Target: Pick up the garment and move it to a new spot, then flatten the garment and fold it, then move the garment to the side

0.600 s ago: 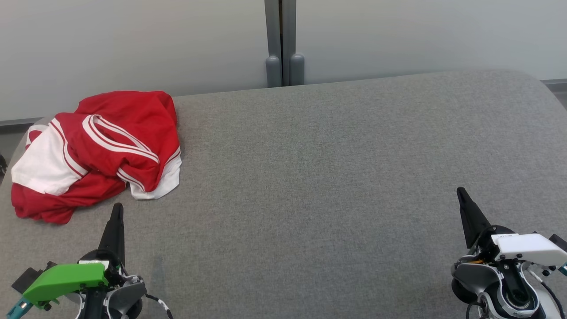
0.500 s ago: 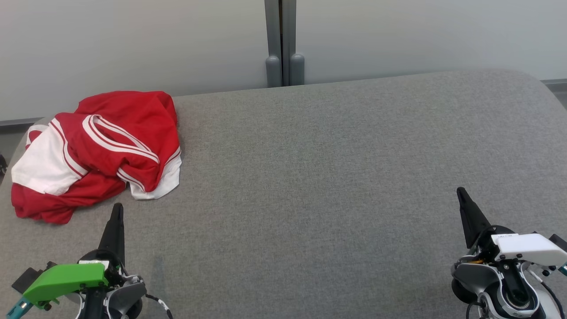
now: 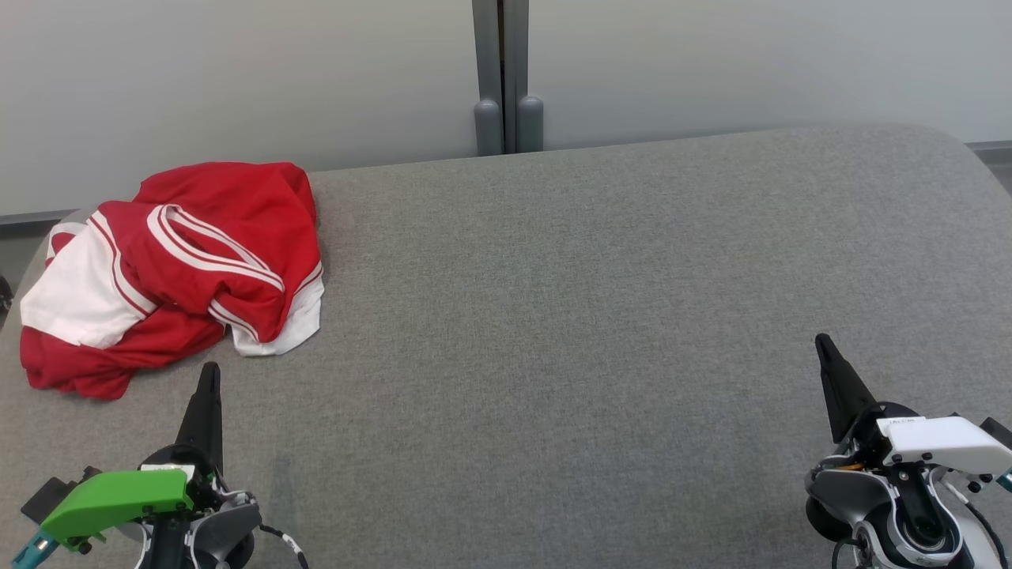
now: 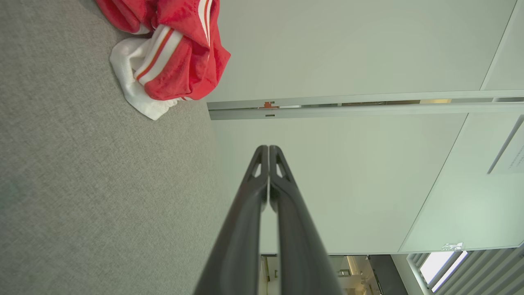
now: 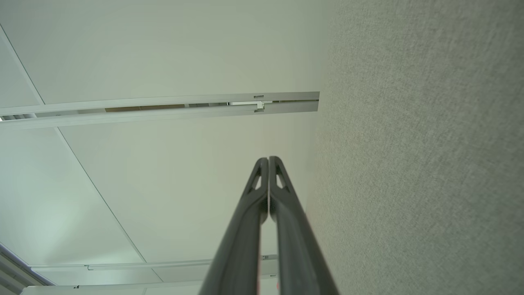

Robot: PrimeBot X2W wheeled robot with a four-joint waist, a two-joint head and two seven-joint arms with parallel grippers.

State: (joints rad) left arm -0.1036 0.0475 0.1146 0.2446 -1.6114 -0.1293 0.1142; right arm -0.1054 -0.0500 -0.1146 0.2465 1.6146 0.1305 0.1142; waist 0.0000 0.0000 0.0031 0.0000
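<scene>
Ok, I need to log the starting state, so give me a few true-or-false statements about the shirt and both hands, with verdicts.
1. The red and white shirt lies at the far left of the grey surface. True.
2. The left hand grips the shirt. False: it is shut on nothing, just short of the cloth.
3. The right hand is open. False: its fingers are pressed together.
4. The shirt is nearer the left hand than the right hand. True.
5. The shirt is folded flat. False: it is bunched up.
</scene>
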